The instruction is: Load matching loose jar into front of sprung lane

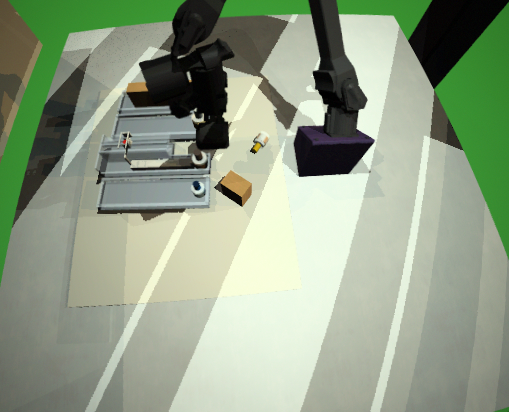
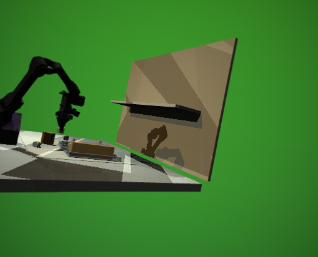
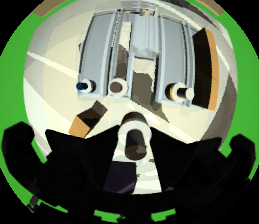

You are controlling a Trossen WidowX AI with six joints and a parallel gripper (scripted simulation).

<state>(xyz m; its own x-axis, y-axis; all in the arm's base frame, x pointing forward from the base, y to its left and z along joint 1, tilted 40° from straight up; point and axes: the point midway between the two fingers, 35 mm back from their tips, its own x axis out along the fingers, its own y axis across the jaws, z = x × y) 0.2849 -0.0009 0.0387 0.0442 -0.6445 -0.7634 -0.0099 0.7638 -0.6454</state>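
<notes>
While aloft, a dark-topped white jar (image 2: 60,130) (image 3: 134,132) firm in the grasp of the gripper (image 1: 212,137) (image 2: 60,127) (image 3: 134,128), any lettering illegible.

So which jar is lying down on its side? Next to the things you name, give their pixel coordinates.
The yellow-capped jar (image 1: 261,139) (image 2: 36,144), on the mat between the lanes and the purple block. The jars in the lanes stand upright.

Top looks down, exterior sideways, both seeing arm

Top view: fingertips of pincer (image 2: 60,128) (image 3: 135,145) hidden under wrist. Exterior: jars in lanes too small to tell.
</notes>
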